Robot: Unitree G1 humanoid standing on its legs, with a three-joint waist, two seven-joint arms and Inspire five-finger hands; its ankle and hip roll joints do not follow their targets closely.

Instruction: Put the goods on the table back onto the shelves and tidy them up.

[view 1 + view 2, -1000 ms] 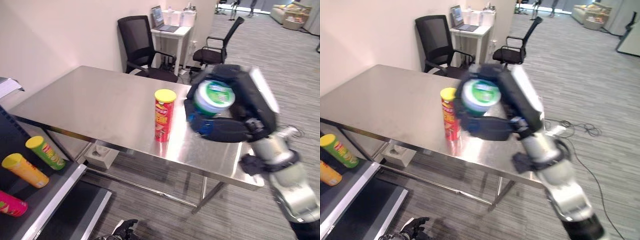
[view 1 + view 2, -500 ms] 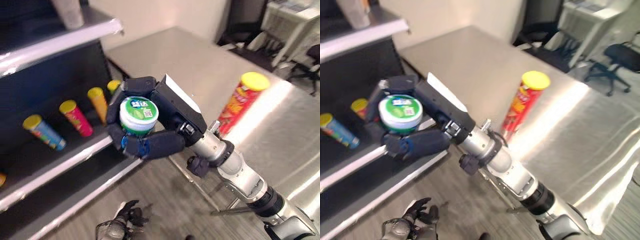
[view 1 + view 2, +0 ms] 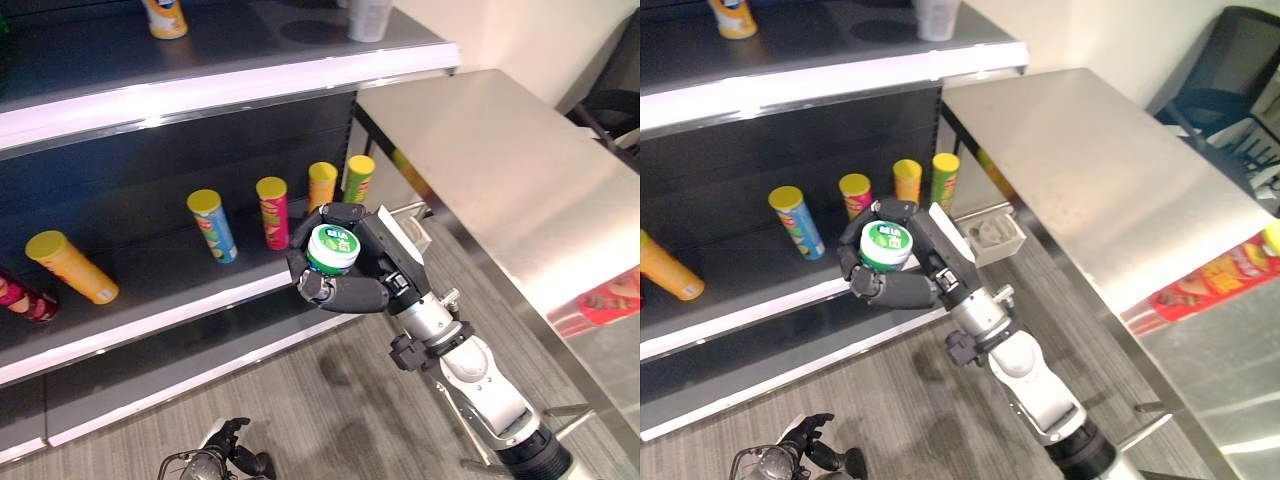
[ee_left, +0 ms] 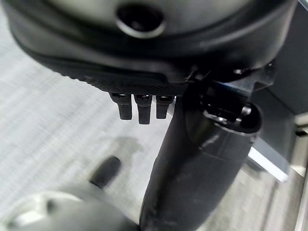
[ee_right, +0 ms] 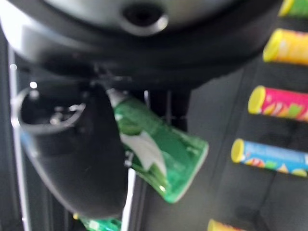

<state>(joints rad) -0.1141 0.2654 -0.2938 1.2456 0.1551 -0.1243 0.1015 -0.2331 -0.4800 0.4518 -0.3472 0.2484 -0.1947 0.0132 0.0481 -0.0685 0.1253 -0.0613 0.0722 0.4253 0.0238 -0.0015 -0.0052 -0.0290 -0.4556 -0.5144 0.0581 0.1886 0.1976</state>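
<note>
My right hand is shut on a green can with a white and green lid. It holds the can in the air just in front of the lower shelf's edge. In the right wrist view the green can lies between the thumb and the fingers. Several chip cans stand on the lower shelf: blue, pink, orange and green. A red chip can is on the steel table. My left hand hangs low over the carpet, open.
A yellow can stands toward the lower shelf's left end. The upper shelf carries a can and a white cup. A grey box sits on the floor under the table's corner, beside the shelf.
The view has swung from the table to face the shelves. My right hand, still holding the green can, now reaches farther out, close to the lower shelf's front edge.
</note>
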